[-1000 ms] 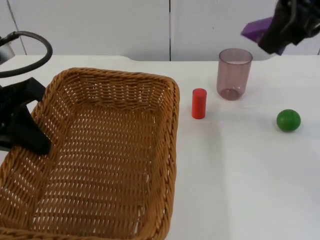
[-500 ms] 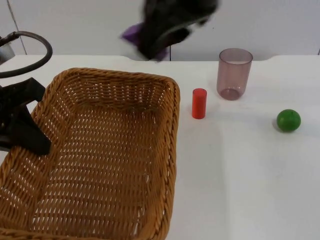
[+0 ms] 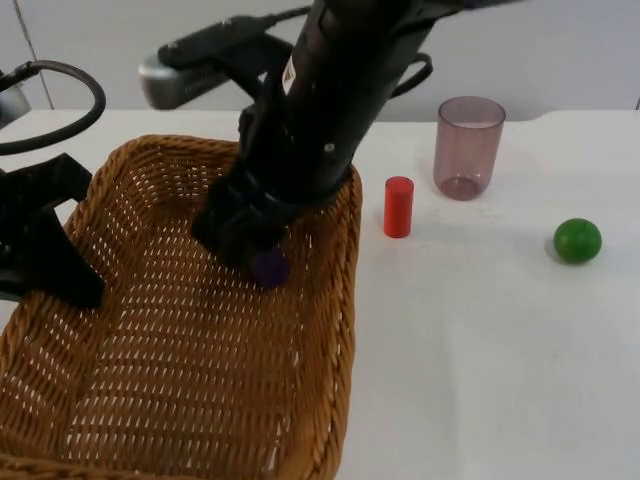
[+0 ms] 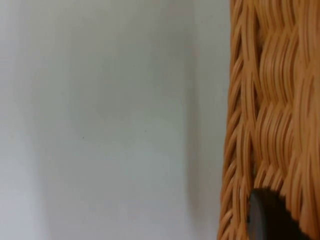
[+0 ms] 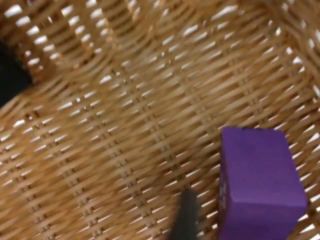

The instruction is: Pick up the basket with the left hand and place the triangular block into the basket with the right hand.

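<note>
The woven wicker basket [image 3: 330, 330] takes up the table's left half. My left gripper [image 3: 62, 278] is shut on its left rim [image 4: 270, 100], with one black fingertip [image 4: 270, 220] against the weave. The right arm reaches across from the right, and my right gripper [image 3: 250, 252] hangs low inside the basket near its back right part. It is shut on the purple triangular block [image 3: 270, 268]. In the right wrist view the purple block [image 5: 260, 185] sits beside a black fingertip [image 5: 187, 220], just above the basket's woven floor [image 5: 115, 125].
A red cylinder [image 3: 398, 207] stands right of the basket. Behind it is a translucent purple cup [image 3: 468, 147]. A green ball [image 3: 577, 241] lies at the right of the white table [image 3: 480, 360]. The grey wall closes off the back.
The right arm swung from the upper right across to the left and came down into the basket, carrying the purple block. The left gripper and the basket stayed put.
</note>
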{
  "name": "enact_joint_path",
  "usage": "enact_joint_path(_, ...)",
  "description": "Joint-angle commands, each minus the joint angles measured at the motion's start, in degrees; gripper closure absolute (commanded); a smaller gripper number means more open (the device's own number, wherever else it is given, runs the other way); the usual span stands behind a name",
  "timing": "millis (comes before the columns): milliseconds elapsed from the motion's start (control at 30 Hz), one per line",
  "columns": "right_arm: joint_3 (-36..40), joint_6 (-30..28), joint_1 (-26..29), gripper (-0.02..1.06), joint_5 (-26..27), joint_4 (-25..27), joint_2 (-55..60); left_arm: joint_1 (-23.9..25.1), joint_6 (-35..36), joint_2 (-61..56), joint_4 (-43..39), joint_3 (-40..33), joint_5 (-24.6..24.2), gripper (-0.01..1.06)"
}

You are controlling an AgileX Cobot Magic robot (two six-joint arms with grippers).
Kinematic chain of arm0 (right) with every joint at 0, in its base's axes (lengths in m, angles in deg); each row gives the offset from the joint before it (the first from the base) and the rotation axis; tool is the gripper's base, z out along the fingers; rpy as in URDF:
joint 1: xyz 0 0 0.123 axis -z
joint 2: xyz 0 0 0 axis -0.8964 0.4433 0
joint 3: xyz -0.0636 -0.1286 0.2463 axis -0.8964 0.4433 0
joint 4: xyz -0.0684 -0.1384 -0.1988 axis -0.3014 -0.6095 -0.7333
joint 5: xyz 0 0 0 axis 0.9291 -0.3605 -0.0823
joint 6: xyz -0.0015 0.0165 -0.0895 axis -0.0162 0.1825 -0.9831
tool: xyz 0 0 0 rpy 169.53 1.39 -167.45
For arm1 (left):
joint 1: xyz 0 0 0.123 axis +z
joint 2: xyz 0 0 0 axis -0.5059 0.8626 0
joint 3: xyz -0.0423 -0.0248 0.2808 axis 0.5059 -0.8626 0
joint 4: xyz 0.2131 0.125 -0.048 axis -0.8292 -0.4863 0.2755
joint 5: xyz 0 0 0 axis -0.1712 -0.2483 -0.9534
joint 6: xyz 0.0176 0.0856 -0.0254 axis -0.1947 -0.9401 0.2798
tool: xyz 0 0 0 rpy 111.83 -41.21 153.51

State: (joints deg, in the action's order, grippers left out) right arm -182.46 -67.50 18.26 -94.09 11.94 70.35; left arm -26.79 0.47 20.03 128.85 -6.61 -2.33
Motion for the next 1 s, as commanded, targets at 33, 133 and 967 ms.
enact_joint_path(33, -0.34, 0.28, -0.47, 0.24, 0.28, -0.24, -1.78, -0.14, -0.45, -0.28, 2.36, -0.19, -0.91, 1.05)
enact_joint_path(133, -0.34, 0.28, -0.47, 0.19, 0.38, -0.98, -4.65, -0.14, -0.45, -0.28, 2.49, -0.19, -0.91, 1.05)
enact_joint_path(967, 8.47, 6.83, -0.34, 0.19, -1.60, -12.38, -56.82, -30.56, 0.95, 10.33, 15.65, 0.10, 23.67, 1.05)
